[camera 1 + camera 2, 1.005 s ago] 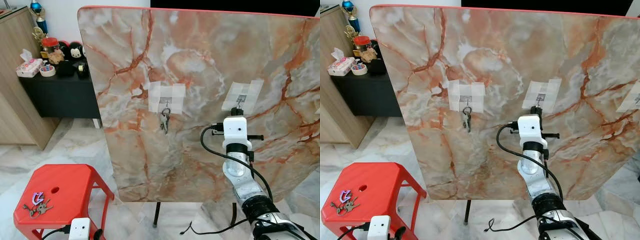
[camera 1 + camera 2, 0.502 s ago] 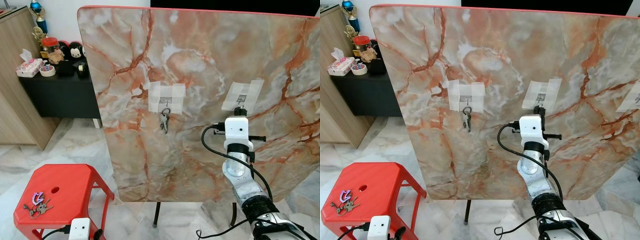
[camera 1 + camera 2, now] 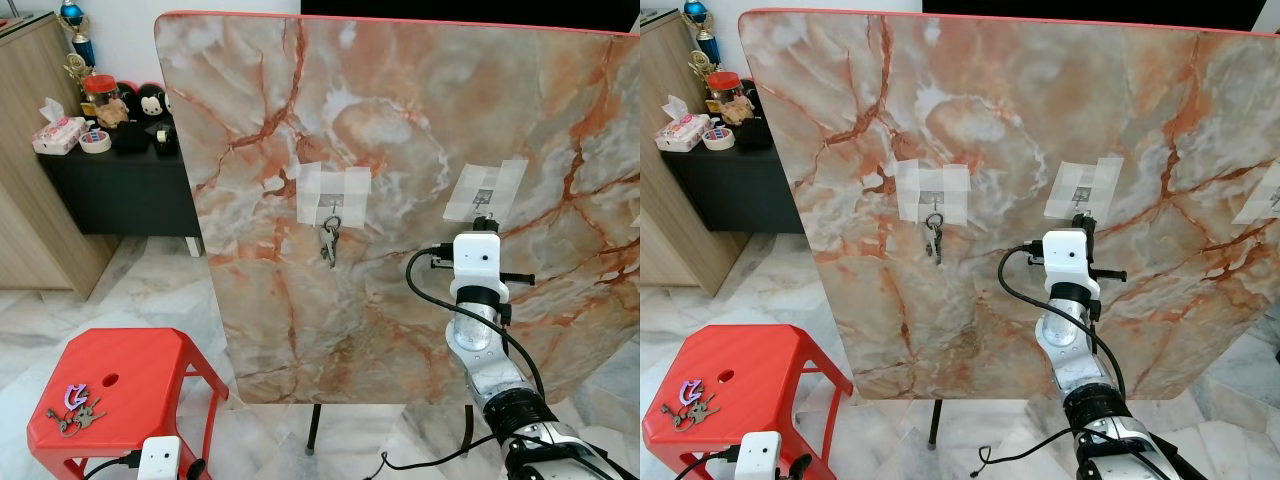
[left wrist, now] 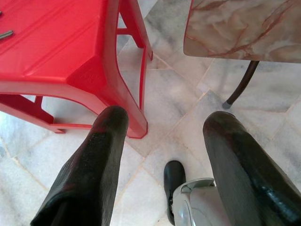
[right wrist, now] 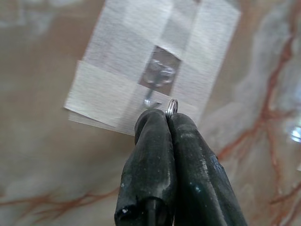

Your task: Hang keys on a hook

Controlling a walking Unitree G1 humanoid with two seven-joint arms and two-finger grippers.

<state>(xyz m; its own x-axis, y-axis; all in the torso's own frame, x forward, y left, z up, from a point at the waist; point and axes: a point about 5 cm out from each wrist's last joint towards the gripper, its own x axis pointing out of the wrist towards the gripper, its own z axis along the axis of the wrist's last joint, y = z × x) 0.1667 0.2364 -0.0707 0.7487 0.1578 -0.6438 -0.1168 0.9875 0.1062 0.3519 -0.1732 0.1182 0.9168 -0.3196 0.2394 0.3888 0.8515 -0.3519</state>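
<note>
Left eye view: marble table (image 3: 400,130) tipped upright w/ taped hooks. One key bunch (image 3: 329,240) already hangs on left hook. Right gripper (image 5: 167,123), jaws clenched on a key ring (image 5: 171,106), sits just beside middle hook (image 5: 151,98), not on yet. More keys (image 3: 72,412) on red stool (image 3: 140,370); left gripper (image 4: 162,141) released, idle.

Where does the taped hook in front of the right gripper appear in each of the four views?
Left eye view: hook on the marble board, right of centre, just above the right arm's white camera.
Right eye view: hook, right of centre, same spot above the arm.
Left wrist view: not in it.
Right wrist view: hook, centre, just beyond the fingertips.
Shared landmark: its white tape patch.
</note>
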